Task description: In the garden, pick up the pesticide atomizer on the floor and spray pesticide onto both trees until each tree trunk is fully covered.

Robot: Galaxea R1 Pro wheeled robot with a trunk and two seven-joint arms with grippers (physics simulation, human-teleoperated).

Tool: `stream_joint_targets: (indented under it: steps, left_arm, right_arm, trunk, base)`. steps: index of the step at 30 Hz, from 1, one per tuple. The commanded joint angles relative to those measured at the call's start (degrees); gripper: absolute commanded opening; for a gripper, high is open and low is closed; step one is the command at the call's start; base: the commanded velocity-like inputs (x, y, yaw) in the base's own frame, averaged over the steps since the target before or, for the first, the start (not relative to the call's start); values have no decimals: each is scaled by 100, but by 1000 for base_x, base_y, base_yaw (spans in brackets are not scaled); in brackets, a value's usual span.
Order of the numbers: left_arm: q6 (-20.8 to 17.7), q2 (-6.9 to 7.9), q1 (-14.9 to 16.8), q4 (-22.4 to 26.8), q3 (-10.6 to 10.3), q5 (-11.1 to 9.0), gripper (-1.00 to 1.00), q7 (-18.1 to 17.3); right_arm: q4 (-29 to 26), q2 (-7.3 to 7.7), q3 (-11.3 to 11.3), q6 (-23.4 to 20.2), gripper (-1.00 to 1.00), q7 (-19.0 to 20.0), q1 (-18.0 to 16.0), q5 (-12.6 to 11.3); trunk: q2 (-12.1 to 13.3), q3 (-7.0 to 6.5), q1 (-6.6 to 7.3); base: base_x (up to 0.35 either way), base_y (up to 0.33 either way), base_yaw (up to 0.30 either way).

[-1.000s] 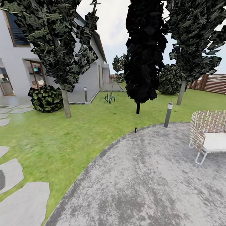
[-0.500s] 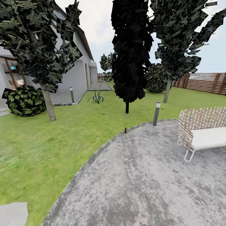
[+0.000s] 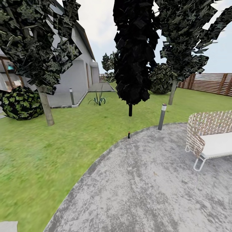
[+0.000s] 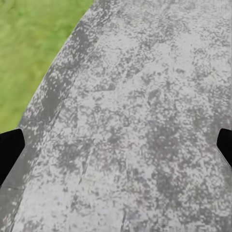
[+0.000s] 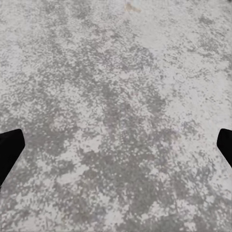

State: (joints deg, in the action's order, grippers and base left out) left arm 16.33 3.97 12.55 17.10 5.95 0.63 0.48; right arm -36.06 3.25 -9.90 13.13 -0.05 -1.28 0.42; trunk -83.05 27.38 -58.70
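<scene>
Ahead of you in the head view, the pesticide atomizer [image 3: 129,134] stands upright right at the rim of the round paved patch [image 3: 151,180], where grey paving meets the grass lawn [image 3: 58,148]; it is well apart from both arms and reads as a small dark sliver with a hint of red at the top, too small to make out further. Judged from that slim cylinder shape, expect it to be light, rigid and smooth-sided, and easy to tip over on a side approach. Your best hold is probably around the body below the cap, leaving the top clear for spraying. The left gripper [image 4: 116,145] and the right gripper [image 5: 116,145] both hover over bare paving with their dark fingertips at the far edges of each wrist view, so both are spread wide and hold nothing. The paving looks flat, mottled grey and unobstructed between you and the atomizer. One tree trunk [image 3: 45,109] rises from the lawn to the left near a round bush [image 3: 21,103] and the house; the other tree trunk [image 3: 172,91] stands farther back on the right, before the wooden fence [image 3: 209,83]. A black cypress-like tree [image 3: 133,51], a bollard lamp [image 3: 162,116] and a wicker chair [image 3: 209,135] limit your room on the right.
</scene>
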Motion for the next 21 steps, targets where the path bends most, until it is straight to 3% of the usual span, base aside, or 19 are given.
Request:
stream_joint_targets:
  steps: [1,14,21]
  left_arm:
    - [20,-1,5,-5,11,7,100,5]
    - [20,-1,5,-5,11,7,100,5]
    - [20,-4,6,-5,3,7,100,5]
  right_arm:
    - [5,-1,-3,19,100,-1,-4,6]
    - [20,0,5,14,100,40,-4,11]
    - [20,-7,6,14,100,33,-4,11]
  trunk:
    - [-2,6,-3]
    - [-2,7,-3]
    - [-2,7,-3]
  base:
    - [338,0,0]
    - [338,-1,0]
    - [318,-110,0]
